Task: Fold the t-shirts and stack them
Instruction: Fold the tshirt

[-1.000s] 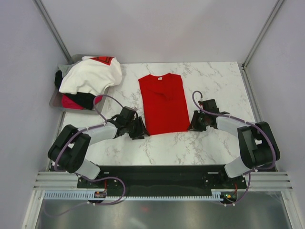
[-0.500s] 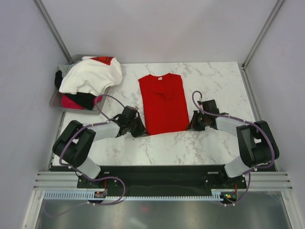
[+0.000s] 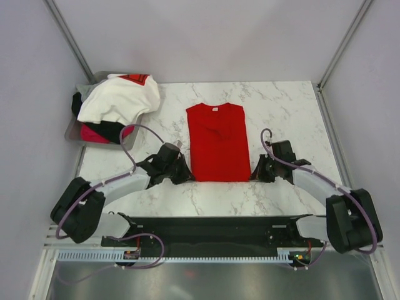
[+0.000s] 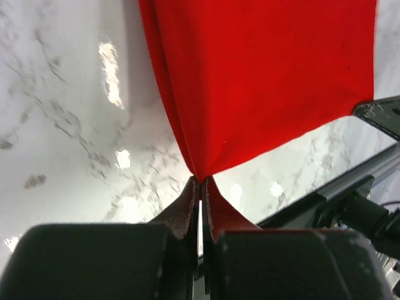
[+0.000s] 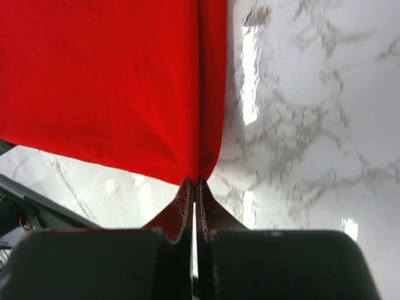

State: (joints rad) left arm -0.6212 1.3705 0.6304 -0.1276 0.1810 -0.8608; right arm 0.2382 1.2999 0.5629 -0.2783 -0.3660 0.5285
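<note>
The red t-shirt (image 3: 217, 142) lies as a long folded strip on the middle of the marble table, collar at the far end. My left gripper (image 3: 185, 177) is shut on its near left hem corner (image 4: 201, 170). My right gripper (image 3: 255, 175) is shut on its near right hem corner (image 5: 195, 169). The hem is lifted and pulled taut between them. The white t-shirt with a red mark (image 3: 120, 97) lies on top of the black t-shirt (image 3: 107, 129) and the magenta-pink t-shirt (image 3: 92, 133) at the far left.
The grey metal tray (image 3: 74, 131) holds the heap of shirts at the table's far left corner. Frame posts and grey walls stand at both sides. The black arm base rail (image 3: 212, 228) runs along the near edge.
Both grippers have moved toward the near edge with the hem corners, dragging the red t-shirt nearer and a little to the right. The heap in the tray has not moved.
</note>
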